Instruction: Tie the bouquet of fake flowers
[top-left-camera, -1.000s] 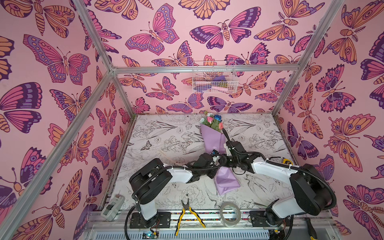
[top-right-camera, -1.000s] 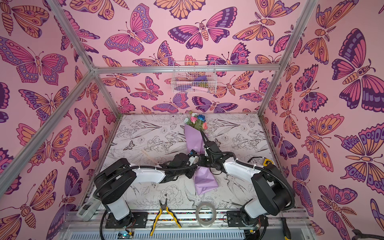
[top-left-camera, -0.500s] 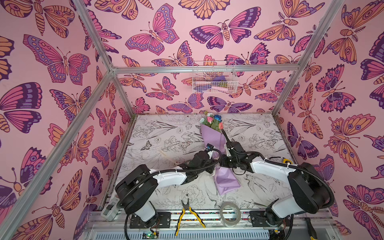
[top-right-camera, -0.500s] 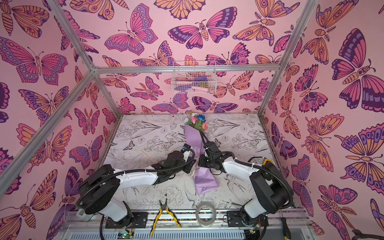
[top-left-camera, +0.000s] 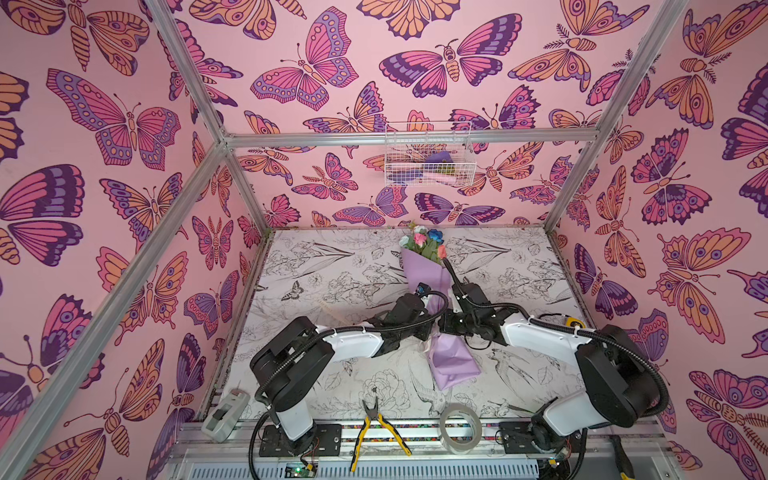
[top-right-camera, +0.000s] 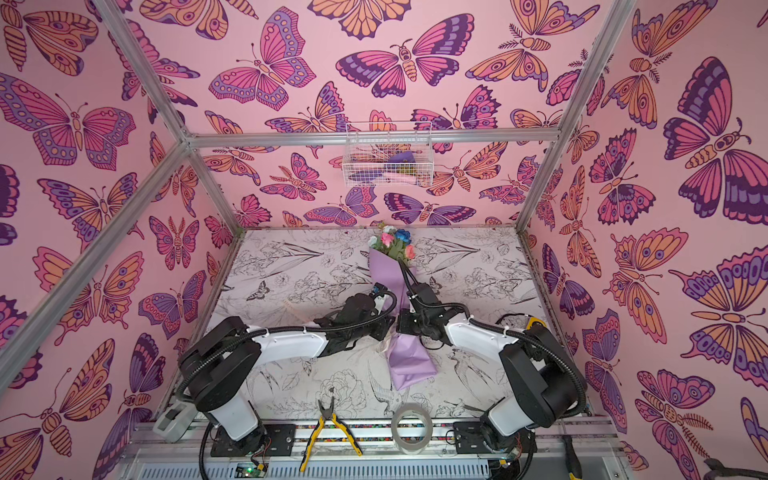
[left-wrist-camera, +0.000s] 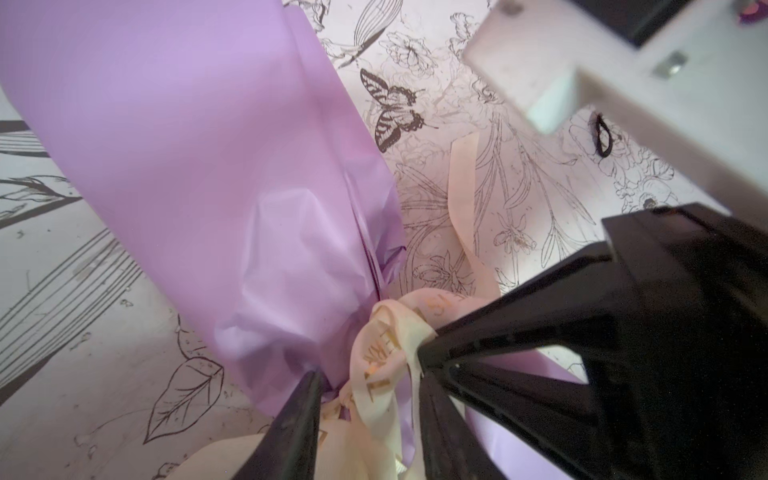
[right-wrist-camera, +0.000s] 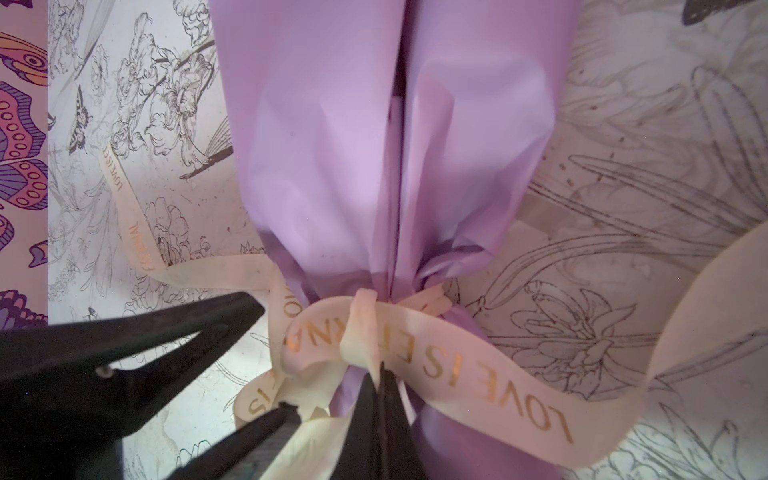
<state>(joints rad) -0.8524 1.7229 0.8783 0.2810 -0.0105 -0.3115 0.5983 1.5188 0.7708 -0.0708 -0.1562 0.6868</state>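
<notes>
Bouquet (top-left-camera: 420, 272): lies lengthwise on the table (top-left-camera: 316, 266), between the two arms, its wide end toward the back wall.
Fake flowers (top-left-camera: 424, 243): heads show at the wide end of the lilac paper.
Ribbon (right-wrist-camera: 457, 365): cream with gold lettering, wrapped round the paper's cinched neck; loose ends trail on the table.
Left hand (left-wrist-camera: 368, 386): fingers parted, one either side of the ribbon wrap.
Right hand (right-wrist-camera: 380, 374): closed tight, its tips pinching a fold of ribbon at the neck.
</notes>
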